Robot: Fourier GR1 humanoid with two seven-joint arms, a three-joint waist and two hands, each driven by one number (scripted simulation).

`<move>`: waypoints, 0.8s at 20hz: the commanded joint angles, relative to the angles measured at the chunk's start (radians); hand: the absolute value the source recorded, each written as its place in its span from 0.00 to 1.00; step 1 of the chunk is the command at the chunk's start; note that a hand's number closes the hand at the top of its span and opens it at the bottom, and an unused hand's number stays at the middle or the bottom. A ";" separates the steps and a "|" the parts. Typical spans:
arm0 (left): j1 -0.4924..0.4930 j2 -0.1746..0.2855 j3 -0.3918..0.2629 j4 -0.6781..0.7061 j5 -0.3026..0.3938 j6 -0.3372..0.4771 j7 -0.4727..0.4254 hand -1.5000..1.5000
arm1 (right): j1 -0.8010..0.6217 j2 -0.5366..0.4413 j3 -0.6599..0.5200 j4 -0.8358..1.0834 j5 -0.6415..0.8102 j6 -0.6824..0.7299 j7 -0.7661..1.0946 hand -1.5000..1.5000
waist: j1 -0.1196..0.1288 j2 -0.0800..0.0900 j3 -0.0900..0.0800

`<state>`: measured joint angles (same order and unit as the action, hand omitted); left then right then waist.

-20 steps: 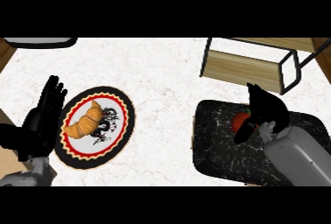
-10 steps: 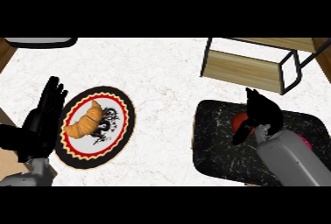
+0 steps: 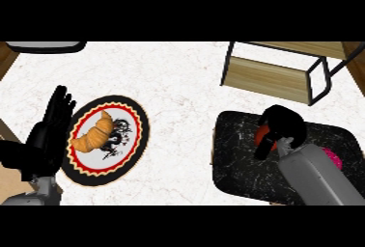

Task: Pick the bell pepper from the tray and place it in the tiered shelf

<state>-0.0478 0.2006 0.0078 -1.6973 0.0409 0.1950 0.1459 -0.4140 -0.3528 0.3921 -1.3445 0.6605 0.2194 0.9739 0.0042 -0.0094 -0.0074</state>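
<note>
Right hand point(image 3: 287, 123) is curled round the one bell pepper point(image 3: 263, 132), which sits on the one black tray point(image 3: 235, 170). The pepper is mostly hidden, so its long axis and heading cannot be told. One tiered shelf point(image 3: 267, 75) stands beyond. Left hand point(image 3: 47, 136) rests open beside one plate point(image 3: 140, 124) bearing one croissant point(image 3: 92, 135).

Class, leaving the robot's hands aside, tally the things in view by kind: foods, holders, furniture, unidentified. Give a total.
Foods: 2 (croissant, bell pepper)
Holders: 2 (plate, tray)
Furniture: 1 (tiered shelf)
Unidentified: 3 (partly hidden pink item, grey object at the top edge, tan object at the lower left edge)
Total: 8
</note>
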 commanded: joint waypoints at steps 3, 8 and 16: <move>-0.028 -0.011 0.029 0.070 0.005 -0.024 -0.054 0.50 | -0.025 0.010 0.026 0.038 0.122 0.024 -0.016 1.00 | -0.002 0.010 0.007; -0.050 -0.007 0.042 0.057 0.012 -0.030 -0.014 0.50 | -0.014 0.186 0.076 0.059 0.186 -0.087 0.001 1.00 | 0.000 0.011 0.007; 0.001 -0.021 0.032 0.050 -0.017 -0.025 -0.059 0.50 | -0.050 0.309 0.032 -0.068 0.178 -0.102 0.026 1.00 | 0.000 0.009 0.007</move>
<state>-0.0739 0.1971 0.0481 -1.6638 0.0385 0.1703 0.1353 -0.4481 -0.1150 0.4510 -1.3946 0.8494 0.1678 0.9859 -0.0019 -0.0072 -0.0086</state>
